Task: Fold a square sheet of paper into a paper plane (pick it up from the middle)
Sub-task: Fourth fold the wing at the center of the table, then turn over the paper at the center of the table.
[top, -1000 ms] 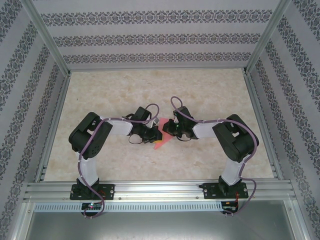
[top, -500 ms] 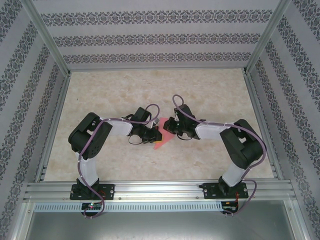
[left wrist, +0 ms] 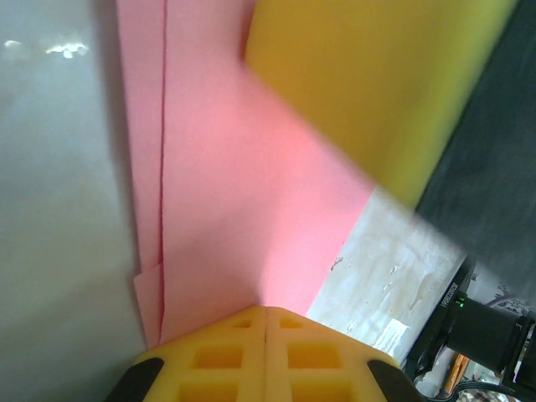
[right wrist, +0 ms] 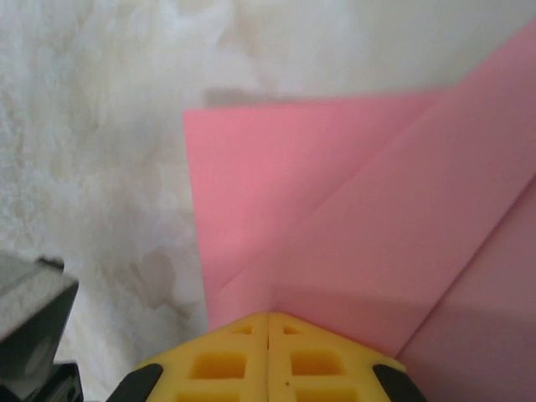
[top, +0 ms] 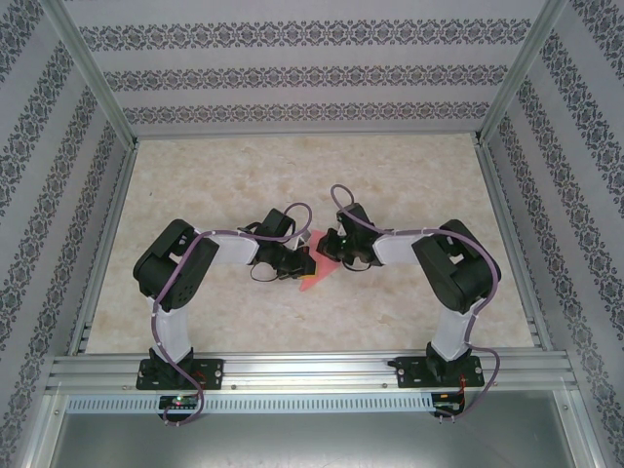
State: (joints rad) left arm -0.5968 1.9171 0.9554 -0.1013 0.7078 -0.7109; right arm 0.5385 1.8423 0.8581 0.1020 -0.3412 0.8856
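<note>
The square sheet of paper (top: 314,279), pink and folded into layered flaps, lies on the marble table between the two arms. My left gripper (top: 303,259) meets it from the left. Its yellow fingers are shut, with the tips (left wrist: 266,308) on the paper (left wrist: 243,193). My right gripper (top: 328,252) comes from the right, also shut, its tips (right wrist: 268,315) on the paper (right wrist: 352,226). There a short crease runs into the seam between the fingers. A right finger (left wrist: 377,75) shows blurred in the left wrist view.
The marble tabletop (top: 409,175) is bounded by aluminium rails (top: 292,369) at the near edge and patterned walls (top: 292,78) at the back and sides. Both arms' elbows (top: 175,263) rise on either side of the paper.
The right arm's elbow swung outward and came back, and its gripper shifted slightly over the paper. Both pairs of fingers closed the last small gap. The paper has stayed in place.
</note>
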